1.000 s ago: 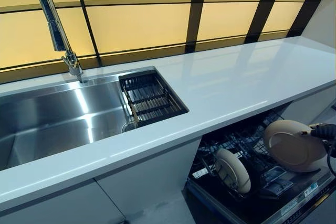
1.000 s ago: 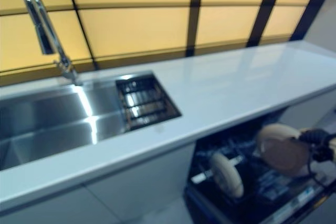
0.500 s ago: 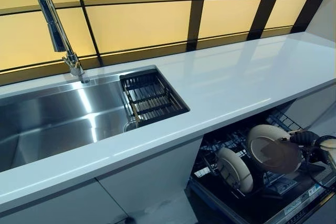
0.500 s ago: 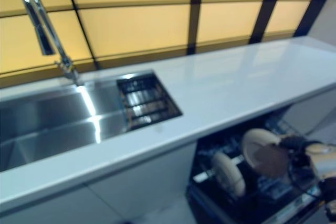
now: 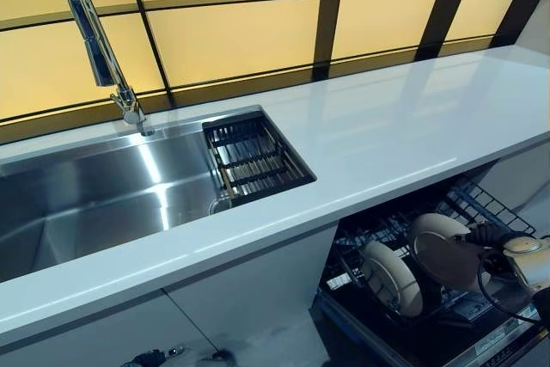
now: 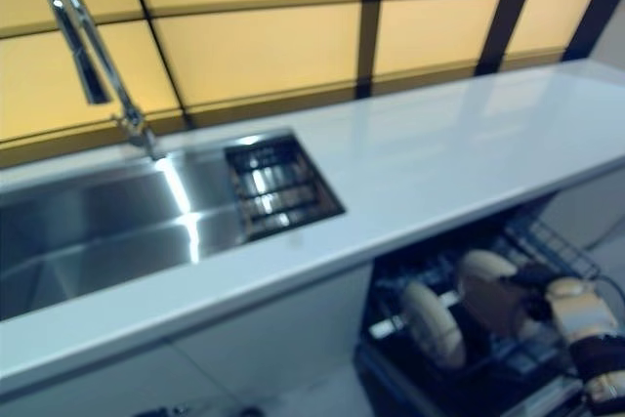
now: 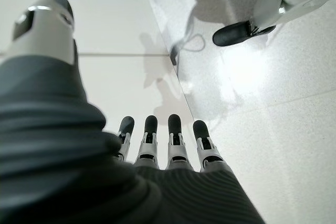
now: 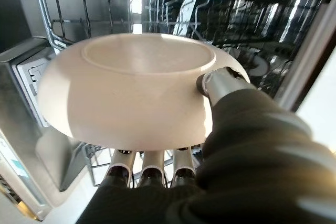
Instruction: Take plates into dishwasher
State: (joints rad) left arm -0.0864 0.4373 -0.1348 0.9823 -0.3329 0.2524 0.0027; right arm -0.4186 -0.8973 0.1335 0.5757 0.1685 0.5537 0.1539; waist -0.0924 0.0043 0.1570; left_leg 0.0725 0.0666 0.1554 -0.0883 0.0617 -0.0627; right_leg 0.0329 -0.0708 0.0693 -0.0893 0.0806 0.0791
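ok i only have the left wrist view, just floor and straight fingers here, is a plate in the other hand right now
Observer: Yes. The right hand holds a cream plate, thumb on one face, fingers under the other.
Operator: where is that plate relative to the dishwasher
Observer: Over the pulled-out lower rack, standing nearly upright on edge.
Operator: anything already loaded
Observer: One plate already racked, upright, to the left of the held one and apart from it.
Operator: any plates left on the counter
Observer: None shows on the white counter or in the sink.
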